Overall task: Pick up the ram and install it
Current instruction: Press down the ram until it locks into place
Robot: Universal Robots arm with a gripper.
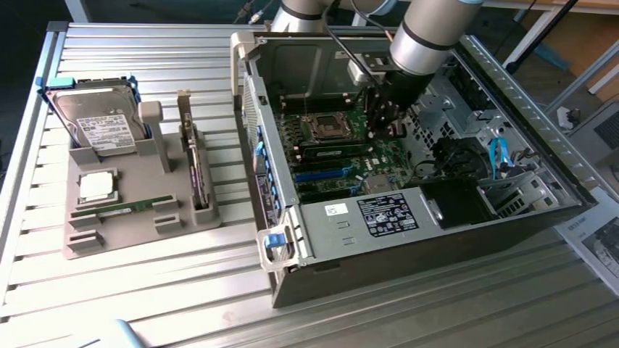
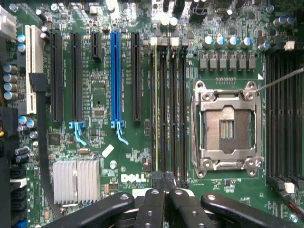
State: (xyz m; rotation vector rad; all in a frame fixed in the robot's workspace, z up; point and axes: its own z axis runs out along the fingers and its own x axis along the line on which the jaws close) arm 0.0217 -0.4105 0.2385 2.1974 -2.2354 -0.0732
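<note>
My exterior view looks down from high and afar at the open computer case [image 1: 406,145], while my wrist view stares straight onto its motherboard [image 2: 142,142] up close.

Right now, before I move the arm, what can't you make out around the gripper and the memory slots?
- Wrist view: whether the shut gripper pinches anything; its own fingers cover the tips.
- Wrist view: the near ends of the memory slots, hidden behind the gripper.
- Exterior view: whether the gripper touches the motherboard; the arm blocks that spot.
- Exterior view: the label on the ram in the grey holder, too small to read.
</note>
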